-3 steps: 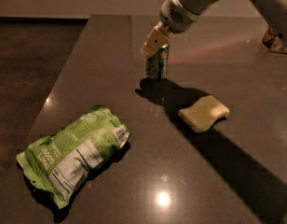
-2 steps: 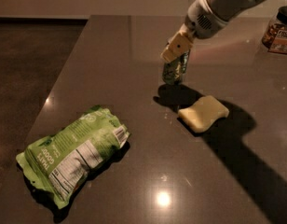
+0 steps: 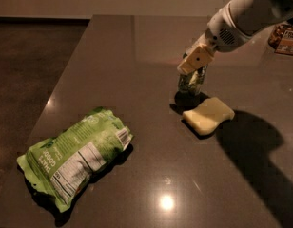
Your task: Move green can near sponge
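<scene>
Claw (image 3: 194, 74) releases slim green can (image 3: 190, 83) — beside wavy sponge (image 3: 208, 114).

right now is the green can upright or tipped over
Roughly upright: the green can is vertical in the gripper, which is letting go of its top, beside the sponge. Whether its base touches the table: cannot tell.

The green can (image 3: 190, 83) — slim, green-and-white — stood nearly upright, being released by the gripper (image 3: 194, 74), just beside the sponge (image 3: 208, 115) — a pale yellow, wavy-edged block lying flat.
</scene>
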You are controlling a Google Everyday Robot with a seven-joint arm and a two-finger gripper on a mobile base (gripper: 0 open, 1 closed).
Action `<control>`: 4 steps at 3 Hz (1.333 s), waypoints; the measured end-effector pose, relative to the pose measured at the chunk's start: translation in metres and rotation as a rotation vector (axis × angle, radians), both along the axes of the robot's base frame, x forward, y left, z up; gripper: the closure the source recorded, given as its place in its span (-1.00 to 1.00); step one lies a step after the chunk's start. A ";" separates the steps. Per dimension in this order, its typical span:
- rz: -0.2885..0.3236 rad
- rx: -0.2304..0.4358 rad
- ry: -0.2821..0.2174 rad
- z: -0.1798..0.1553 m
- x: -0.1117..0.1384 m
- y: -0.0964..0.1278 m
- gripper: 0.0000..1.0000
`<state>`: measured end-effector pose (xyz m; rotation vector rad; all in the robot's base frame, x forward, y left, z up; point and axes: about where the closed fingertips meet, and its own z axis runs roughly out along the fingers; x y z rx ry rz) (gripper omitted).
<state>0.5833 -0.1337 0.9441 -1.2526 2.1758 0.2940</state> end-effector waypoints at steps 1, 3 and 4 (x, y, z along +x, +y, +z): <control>0.004 -0.003 -0.004 -0.005 -0.009 -0.005 0.19; 0.007 -0.006 0.003 -0.011 -0.017 -0.009 -0.74; 0.010 -0.007 0.003 -0.010 -0.017 -0.007 -1.00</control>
